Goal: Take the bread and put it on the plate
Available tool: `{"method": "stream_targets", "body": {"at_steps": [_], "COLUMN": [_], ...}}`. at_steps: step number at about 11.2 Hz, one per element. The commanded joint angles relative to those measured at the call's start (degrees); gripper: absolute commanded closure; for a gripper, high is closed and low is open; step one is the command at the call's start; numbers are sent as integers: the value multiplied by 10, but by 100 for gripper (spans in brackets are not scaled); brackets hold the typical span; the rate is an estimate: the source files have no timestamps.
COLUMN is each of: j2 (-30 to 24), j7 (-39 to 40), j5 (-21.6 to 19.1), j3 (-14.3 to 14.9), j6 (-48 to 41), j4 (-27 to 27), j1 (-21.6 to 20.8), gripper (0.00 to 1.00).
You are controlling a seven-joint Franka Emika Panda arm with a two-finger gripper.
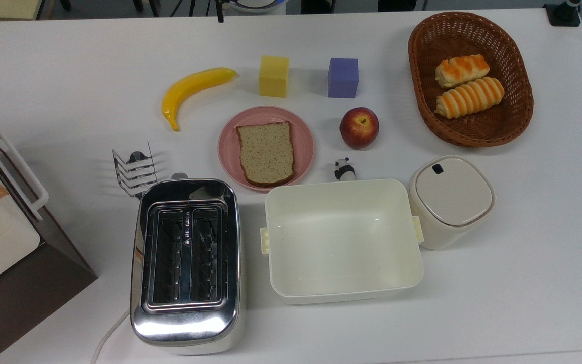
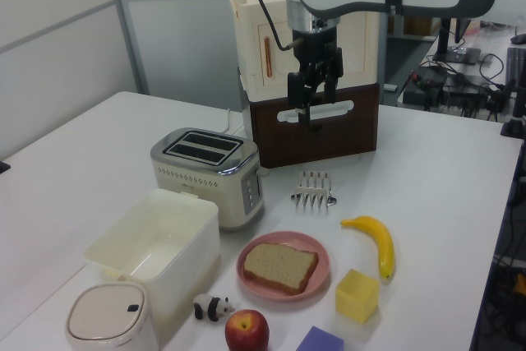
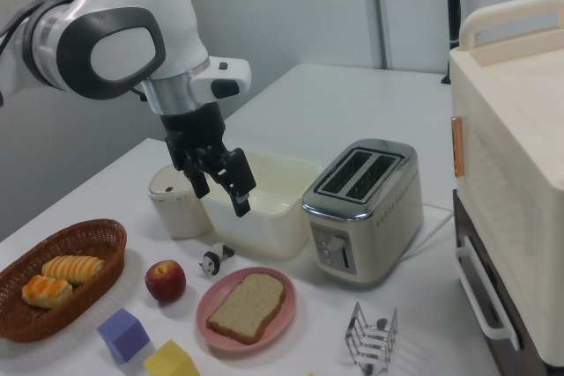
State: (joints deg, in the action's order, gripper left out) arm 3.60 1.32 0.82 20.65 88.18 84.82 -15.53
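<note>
The bread (image 1: 267,153), a brown slice with a darker crust, lies flat on the round pink plate (image 1: 228,146), between the toaster and the yellow cube. It shows the same way in the left view, bread (image 2: 279,265) on plate (image 2: 323,274), and in the right view, bread (image 3: 247,305) on plate (image 3: 284,319). My gripper (image 2: 310,117) hangs high above the table, well clear of the plate. In the right view the gripper (image 3: 221,194) points down, open, with nothing between its fingers.
A chrome toaster (image 1: 187,263) and a cream tub (image 1: 271,242) stand in front of the plate, with a lidded container (image 1: 450,199) beside them. A banana (image 1: 190,91), a yellow cube (image 1: 274,76), a purple cube (image 1: 343,77), an apple (image 1: 359,126), a panda figure (image 1: 344,169), a toast rack (image 1: 134,169) and a basket (image 1: 417,86) of rolls surround it.
</note>
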Motion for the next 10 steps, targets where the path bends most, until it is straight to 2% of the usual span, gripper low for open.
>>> {"method": "stream_targets", "body": {"at_steps": [1,10], "j2": [-8,-11], "j7": [-14,-14], "j5": [-4,-5], "j3": [0,-11], "j6": [-6,-4], "j4": [9,13], "j1": [-8,0], "gripper": [0,0]}}
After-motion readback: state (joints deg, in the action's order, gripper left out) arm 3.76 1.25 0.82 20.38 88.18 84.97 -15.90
